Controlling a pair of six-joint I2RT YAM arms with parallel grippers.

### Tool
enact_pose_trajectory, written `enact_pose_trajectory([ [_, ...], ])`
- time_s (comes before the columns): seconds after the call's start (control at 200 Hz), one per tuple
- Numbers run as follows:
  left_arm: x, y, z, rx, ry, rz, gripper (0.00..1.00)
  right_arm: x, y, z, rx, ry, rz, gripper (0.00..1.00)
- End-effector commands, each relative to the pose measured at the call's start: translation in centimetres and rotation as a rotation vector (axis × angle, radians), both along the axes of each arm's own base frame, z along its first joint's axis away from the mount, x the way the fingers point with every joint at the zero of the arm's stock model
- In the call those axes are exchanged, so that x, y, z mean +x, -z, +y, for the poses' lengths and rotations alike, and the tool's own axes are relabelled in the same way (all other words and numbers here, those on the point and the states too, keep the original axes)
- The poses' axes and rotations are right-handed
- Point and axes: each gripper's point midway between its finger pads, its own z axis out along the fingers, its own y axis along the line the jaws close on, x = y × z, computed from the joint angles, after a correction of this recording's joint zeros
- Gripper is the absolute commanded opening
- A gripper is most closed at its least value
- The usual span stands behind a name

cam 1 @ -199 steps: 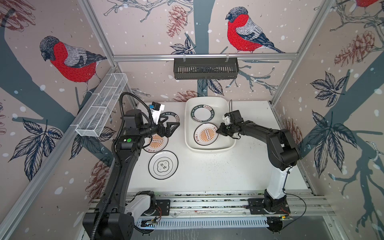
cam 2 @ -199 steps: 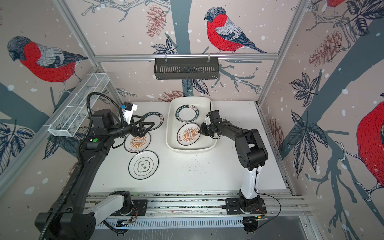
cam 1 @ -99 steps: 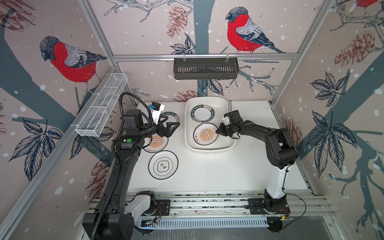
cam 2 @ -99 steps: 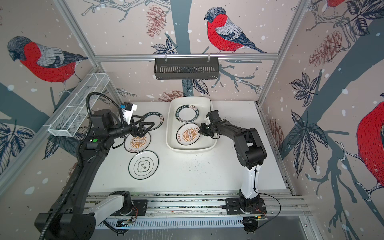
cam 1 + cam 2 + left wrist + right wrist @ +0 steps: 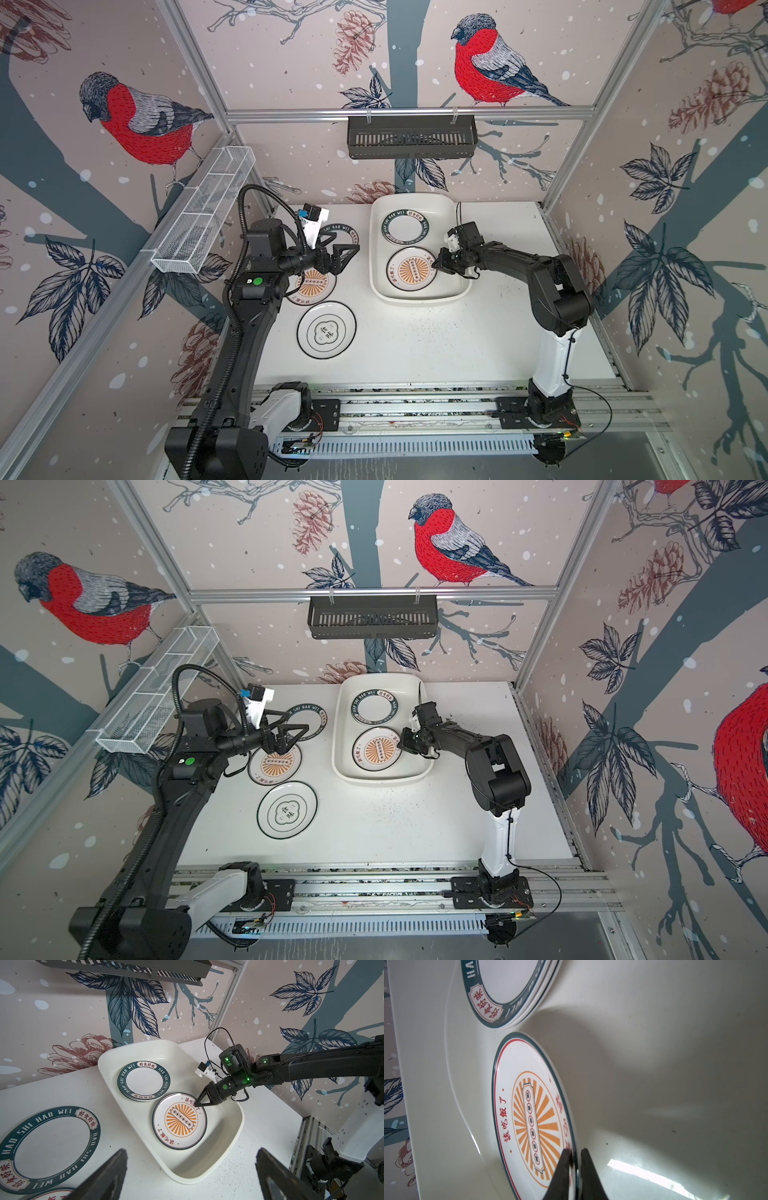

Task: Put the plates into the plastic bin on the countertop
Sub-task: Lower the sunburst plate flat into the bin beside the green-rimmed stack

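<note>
Bin: plastic bin (image 5: 415,297) (image 5: 374,780) (image 5: 197,1167) sat on the countertop (image 5: 436,340) toward 12 o'clock, back rim near the rear wall.
In bin: teal-lettered stack (image 5: 405,227) (image 5: 373,707) (image 5: 143,1081) at the bin's 12 o'clock end. The sunburst plate (image 5: 411,271) (image 5: 376,752) (image 5: 179,1121) (image 5: 529,1115) lay at its 6 o'clock end, just beside the stack.
R gripper (image 5: 434,264) (image 5: 400,746) (image 5: 196,1104) (image 5: 575,1155): inside the bin at the sunburst plate's 2–3 o'clock rim. Jaws were a narrow slit apart w/ the rim between them; pinching or only astride, can't tell.
L gripper (image 5: 345,244) (image 5: 296,722): jaws spread wide, nothing between them, above the loose plates at the counter's 9–10 o'clock.
Loose plates: teal-lettered plate (image 5: 353,237) (image 5: 49,1147) at 10 o'clock, second sunburst plate (image 5: 309,286) (image 5: 274,764) at 9, cloud-emblem plate (image 5: 326,329) (image 5: 287,809) at 8. Rims were close; touching or not, can't tell.
In the way: R forearm (image 5: 507,257) crossed over the bin's 3 o'clock wall, which rose near the tips. L gripper hid part of the teal-lettered plate in both top views.
Edges: bin's 9 o'clock wall was near the loose plates. A rail (image 5: 415,405) ran along the counter's 6 o'clock edge.
Open room: counter from 3 round to 6 o'clock was bare save dark specks (image 5: 419,320); bin floor was bare on the plates' 3 o'clock side.
Overhead: black slatted basket (image 5: 411,141) at 12, wire-mesh basket (image 5: 203,212) at 10, both well above the counter.
</note>
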Motion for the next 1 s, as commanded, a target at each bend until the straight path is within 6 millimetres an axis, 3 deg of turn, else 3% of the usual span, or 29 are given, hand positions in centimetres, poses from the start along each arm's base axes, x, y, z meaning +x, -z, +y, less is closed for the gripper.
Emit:
enact_pose_trajectory([
  [0.0,-0.1,-0.6,-0.2,-0.012,0.017,-0.025,0.96,0.0,0.4,-0.2,-0.017,-0.006,0.002,0.14],
  [0.65,-0.2,0.0,-0.2,-0.020,0.018,-0.014,0.96,-0.1,1.5,-0.4,-0.035,-0.007,0.026,0.20],
  [0.996,-0.2,-0.1,-0.1,-0.016,0.012,-0.019,0.96,0.3,0.5,-0.4,-0.028,-0.005,0.004,0.25],
])
